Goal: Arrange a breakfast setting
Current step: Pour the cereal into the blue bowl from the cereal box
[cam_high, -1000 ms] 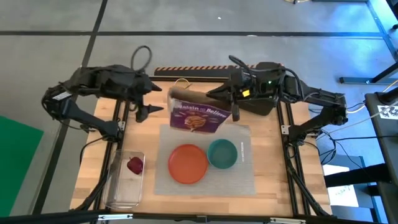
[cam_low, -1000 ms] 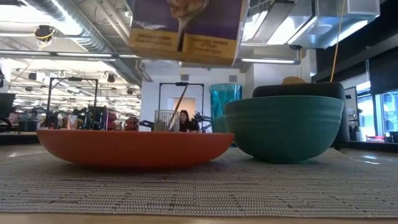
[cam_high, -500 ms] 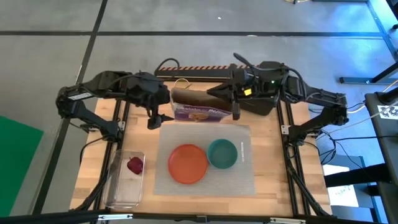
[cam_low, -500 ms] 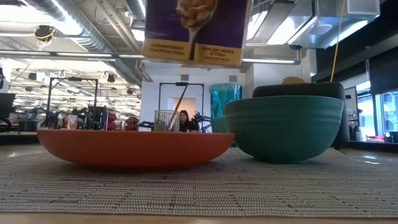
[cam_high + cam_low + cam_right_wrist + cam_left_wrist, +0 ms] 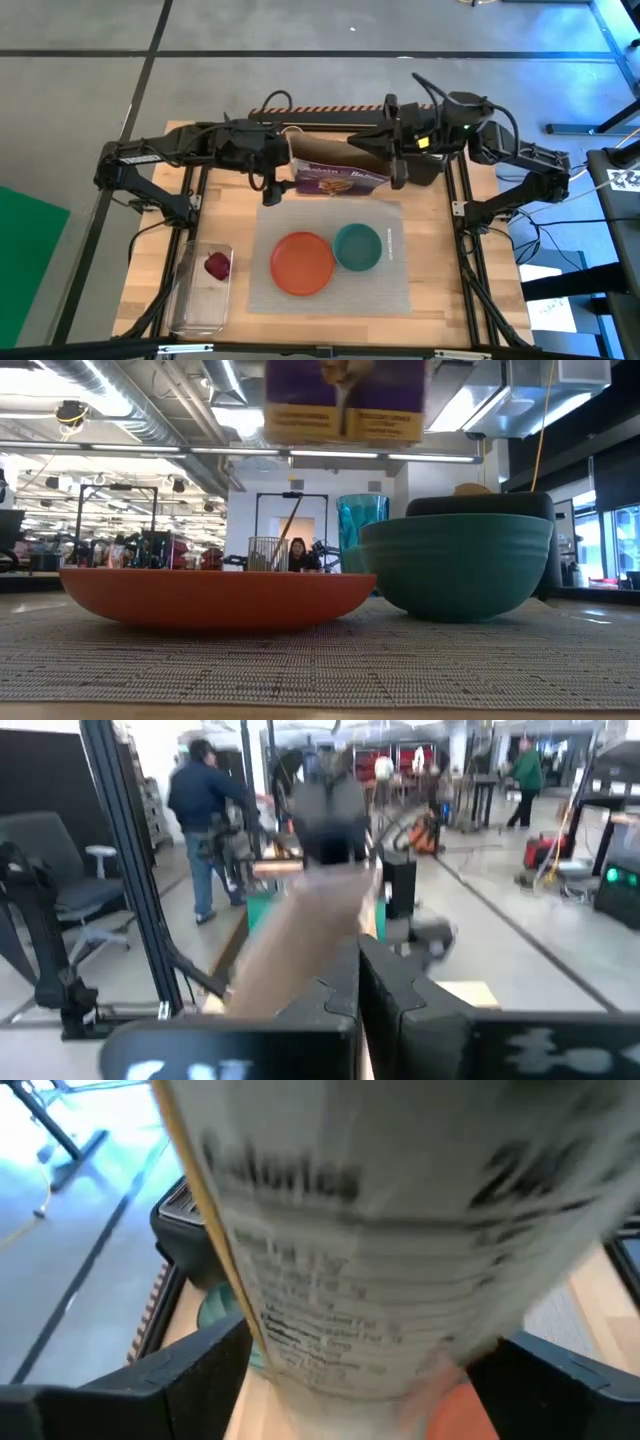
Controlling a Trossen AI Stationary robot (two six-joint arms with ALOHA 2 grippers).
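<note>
Both grippers were at the purple cereal box [image 5: 340, 176], which hung in the air over the far edge of the grey placemat [image 5: 395, 285]. The right gripper [image 5: 393, 165] was pinched fully shut on the box's opened brown top flap, as its wrist view showed, with the flap [image 5: 300, 945] running away from the closed fingers. The left gripper [image 5: 271, 188] stood wide open at the box's other end; in the left wrist view its two dark fingers [image 5: 190, 1365] flanked the printed nutrition panel [image 5: 370, 1270], one on each side, though whether the pads actually pressed the cardboard could not be told.

On the placemat lay the orange plate [image 5: 302, 263] and, just beside it, the teal bowl [image 5: 357, 247]. The green cup [image 5: 361, 520] stood behind the bowl in the low view. The dark red fruit [image 5: 217, 265] sat in a clear tray [image 5: 198, 312] left of the mat.

Compared with a second earlier, the left arm had reached in from well left of the box to its end, its jaws had narrowed slightly, and the box had shifted rightward and turned more edge-on to the overhead camera.
</note>
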